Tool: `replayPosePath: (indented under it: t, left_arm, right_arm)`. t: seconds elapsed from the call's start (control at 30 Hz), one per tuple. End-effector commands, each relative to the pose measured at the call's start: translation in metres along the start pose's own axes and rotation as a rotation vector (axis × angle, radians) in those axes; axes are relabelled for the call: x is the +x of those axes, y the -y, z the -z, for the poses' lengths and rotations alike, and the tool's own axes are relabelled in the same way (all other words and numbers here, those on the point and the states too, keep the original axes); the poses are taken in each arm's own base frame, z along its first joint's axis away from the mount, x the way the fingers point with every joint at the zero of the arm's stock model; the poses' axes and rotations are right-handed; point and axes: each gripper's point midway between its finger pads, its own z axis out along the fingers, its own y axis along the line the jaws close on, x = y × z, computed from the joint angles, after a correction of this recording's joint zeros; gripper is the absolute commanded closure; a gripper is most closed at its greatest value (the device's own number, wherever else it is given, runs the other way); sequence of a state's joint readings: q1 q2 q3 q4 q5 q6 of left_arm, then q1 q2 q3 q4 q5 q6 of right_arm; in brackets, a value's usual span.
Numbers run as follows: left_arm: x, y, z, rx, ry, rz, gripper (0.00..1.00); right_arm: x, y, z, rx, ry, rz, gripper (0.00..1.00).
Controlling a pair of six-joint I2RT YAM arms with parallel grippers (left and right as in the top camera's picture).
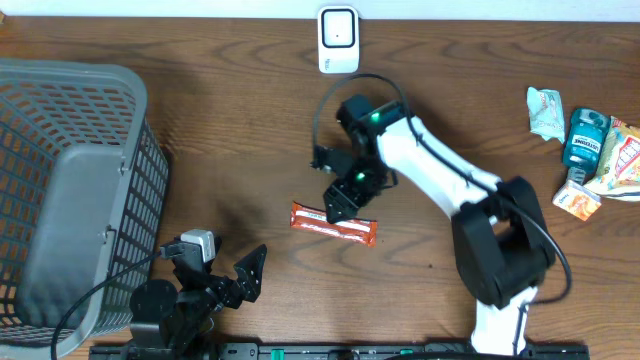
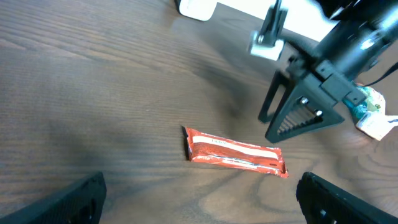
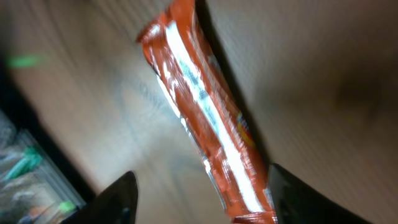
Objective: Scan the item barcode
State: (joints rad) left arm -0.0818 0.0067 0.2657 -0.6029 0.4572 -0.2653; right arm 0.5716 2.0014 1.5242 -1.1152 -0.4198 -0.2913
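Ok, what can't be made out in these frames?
Orange-red foil snack wrapper: right wrist view motion-blurred, so no barcode or print readable; too small overhead.
White box-shaped scanner: cut off by left wrist view's top edge.
Grey plastic mesh basket: cut by overhead's left edge.
Packets on the right: labels too small, partly cropped.

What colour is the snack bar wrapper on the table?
Orange-red wrapper with a white stripe running lengthwise, clearest in the left wrist view.
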Motion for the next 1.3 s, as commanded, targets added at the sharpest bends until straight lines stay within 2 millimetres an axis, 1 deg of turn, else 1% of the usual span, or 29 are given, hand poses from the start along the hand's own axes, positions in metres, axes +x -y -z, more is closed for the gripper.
replayPosePath:
  t: [0.0, 0.13, 0.2, 0.27, 0.37, 0.43, 0.5, 0.57, 0.63, 0.67, 0.7, 0.77, 0.83, 0.9, 0.93, 0.97, 1.0, 1.03, 1.1, 1.13, 1.17, 1.2, 1.23, 1.27]
  left_arm:
    - [-0.002, -0.001, 0.001, -0.006, 0.008, 0.000, 0.02]
    - [-0.002, -0.001, 0.001, -0.006, 0.008, 0.000, 0.02]
    - [-0.002, -0.001, 0.001, -0.006, 0.008, 0.000, 0.02]
    - [-0.002, -0.001, 0.001, -0.006, 0.008, 0.000, 0.02]
    - [-0.002, 0.000, 0.001, -0.006, 0.009, 0.000, 0.02]
    - [-0.002, -0.001, 0.001, -0.006, 0.008, 0.000, 0.02]
    - [-0.002, -0.001, 0.001, -0.006, 0.008, 0.000, 0.02]
    - [-0.002, -0.001, 0.001, -0.006, 0.008, 0.000, 0.02]
    - [-0.002, -0.001, 0.001, -0.006, 0.008, 0.000, 0.02]
    - [-0.002, -0.001, 0.001, -0.006, 0.008, 0.000, 0.02]
    - [-0.002, -0.001, 0.001, -0.006, 0.008, 0.000, 0.02]
    - [-0.002, -0.001, 0.001, -0.006, 0.008, 0.000, 0.02]
    - [-0.002, -0.001, 0.001, -0.006, 0.008, 0.000, 0.02]
    - [-0.002, -0.001, 0.001, -0.006, 0.008, 0.000, 0.02]
    - [-0.002, -0.001, 0.001, -0.006, 0.008, 0.000, 0.02]
    - [-0.002, -0.001, 0.001, -0.006, 0.008, 0.000, 0.02]
    - [-0.002, -0.001, 0.001, -0.006, 0.008, 0.000, 0.02]
    - [-0.002, -0.001, 0.001, -0.006, 0.008, 0.000, 0.02]
    - [-0.002, -0.001, 0.001, -0.006, 0.008, 0.000, 0.02]
    - [-0.002, -0.001, 0.001, -0.006, 0.008, 0.000, 0.02]
    - [-0.002, -0.001, 0.001, -0.006, 0.008, 0.000, 0.02]
    - [-0.002, -0.001, 0.001, -0.006, 0.008, 0.000, 0.02]
    - [-0.002, -0.001, 0.001, -0.006, 0.008, 0.000, 0.02]
    - [-0.002, -0.001, 0.001, -0.006, 0.008, 0.000, 0.02]
  right_arm:
    - [0.005, 0.006, 0.000, 0.243, -0.015, 0.009, 0.40]
    - [0.009, 0.009, -0.010, 0.480, -0.015, 0.034, 0.43]
    - [0.011, 0.009, -0.017, 0.569, -0.007, 0.051, 0.44]
    - [0.014, 0.008, -0.023, 0.617, -0.013, 0.076, 0.46]
    - [0.017, 0.001, -0.032, 0.623, -0.016, 0.101, 0.50]
    - [0.017, -0.001, -0.034, 0.622, -0.014, 0.106, 0.54]
    - [0.017, -0.001, -0.038, 0.622, -0.007, 0.109, 0.58]
    - [0.020, 0.004, -0.046, 0.622, 0.003, 0.113, 0.62]
    - [0.027, 0.010, -0.055, 0.622, 0.001, 0.108, 0.70]
    - [0.035, 0.015, -0.064, 0.623, -0.006, 0.105, 0.77]
    - [0.040, 0.018, -0.068, 0.623, -0.012, 0.103, 0.74]
    - [0.053, 0.025, -0.076, 0.622, -0.042, 0.098, 0.60]
    - [0.065, 0.029, -0.082, 0.608, -0.077, 0.082, 0.54]
    - [0.074, 0.033, -0.088, 0.589, -0.107, 0.065, 0.51]
    - [0.078, 0.035, -0.090, 0.582, -0.125, 0.056, 0.52]
    - [0.081, 0.037, -0.092, 0.582, -0.138, 0.050, 0.55]
    - [0.083, 0.038, -0.092, 0.581, -0.145, 0.047, 0.59]
    - [0.083, 0.037, -0.092, 0.577, -0.147, 0.046, 0.60]
    - [0.078, 0.032, -0.087, 0.577, -0.137, 0.050, 0.62]
    - [0.068, 0.025, -0.078, 0.574, -0.106, 0.035, 0.62]
    - [0.063, 0.021, -0.072, 0.573, -0.090, 0.033, 0.62]
    - [0.055, 0.016, -0.062, 0.573, -0.064, 0.029, 0.61]
    - [0.047, 0.011, -0.050, 0.574, -0.036, 0.033, 0.59]
    - [0.036, 0.003, -0.033, 0.574, 0.007, 0.039, 0.56]
